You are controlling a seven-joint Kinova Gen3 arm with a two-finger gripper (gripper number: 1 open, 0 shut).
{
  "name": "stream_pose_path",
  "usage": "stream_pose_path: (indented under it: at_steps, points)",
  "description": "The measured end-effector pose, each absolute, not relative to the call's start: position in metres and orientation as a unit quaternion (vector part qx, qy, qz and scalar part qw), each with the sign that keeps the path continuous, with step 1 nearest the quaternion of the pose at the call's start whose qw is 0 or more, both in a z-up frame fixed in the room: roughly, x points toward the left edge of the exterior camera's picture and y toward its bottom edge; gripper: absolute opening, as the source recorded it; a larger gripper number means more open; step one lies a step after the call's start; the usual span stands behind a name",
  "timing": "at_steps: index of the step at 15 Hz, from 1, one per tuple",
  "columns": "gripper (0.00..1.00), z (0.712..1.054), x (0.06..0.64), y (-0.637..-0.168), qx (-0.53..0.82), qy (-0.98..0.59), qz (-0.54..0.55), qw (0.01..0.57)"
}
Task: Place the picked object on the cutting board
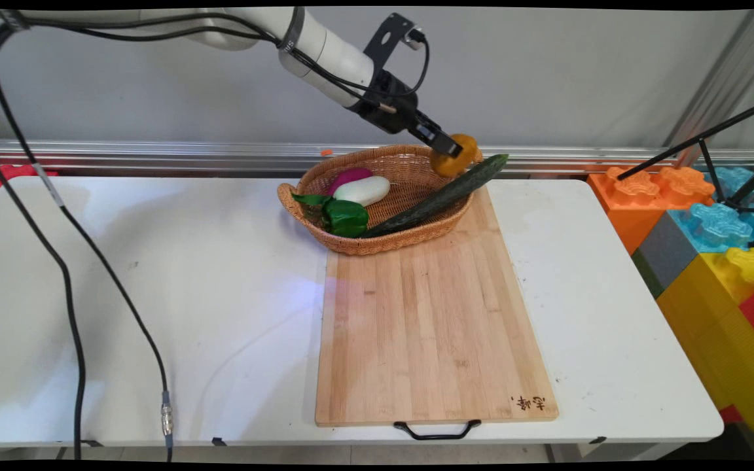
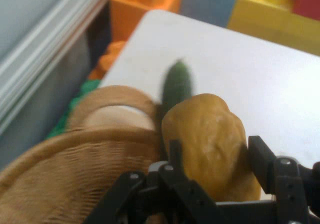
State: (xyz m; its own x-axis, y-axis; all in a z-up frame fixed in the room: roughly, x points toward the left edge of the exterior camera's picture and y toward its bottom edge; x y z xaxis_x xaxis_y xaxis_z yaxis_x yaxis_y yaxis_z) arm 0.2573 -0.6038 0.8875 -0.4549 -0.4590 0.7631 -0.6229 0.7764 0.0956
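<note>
Table [image 1: 154,314] in white fills the near ground, and on it we see a long wooden cutting board [image 1: 429,320] with a black handle at its near edge. At the far end of the board stands a wicker basket [image 1: 377,242]. Inside we find a green pepper [image 1: 345,217], a white radish, a purple eggplant [image 1: 362,190], and a cucumber [image 1: 439,196] leaning over the right rim. Above this rim the gripper [image 1: 446,147] is closed around a yellow-orange vegetable [image 1: 459,157]. At right, coloured foam blocks [image 1: 711,229] stand beside the table; behind is a grey wall [image 1: 547,72].
</note>
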Motion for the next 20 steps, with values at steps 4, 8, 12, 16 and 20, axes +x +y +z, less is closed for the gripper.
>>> stream_pose_path:
  at_steps: [4,8,12,16,20]
  points:
    - [0.0,0.895,0.229,-0.56,0.291,-0.865,0.056,0.406]
    - [0.0,0.888,0.208,-0.522,0.268,-0.884,0.034,0.382]
    - [0.0,0.87,0.196,-0.503,0.271,-0.892,0.039,0.36]
    - [0.0,0.845,0.192,-0.493,0.281,-0.896,0.047,0.341]
    - [0.0,0.818,0.189,-0.489,0.287,-0.898,0.056,0.328]
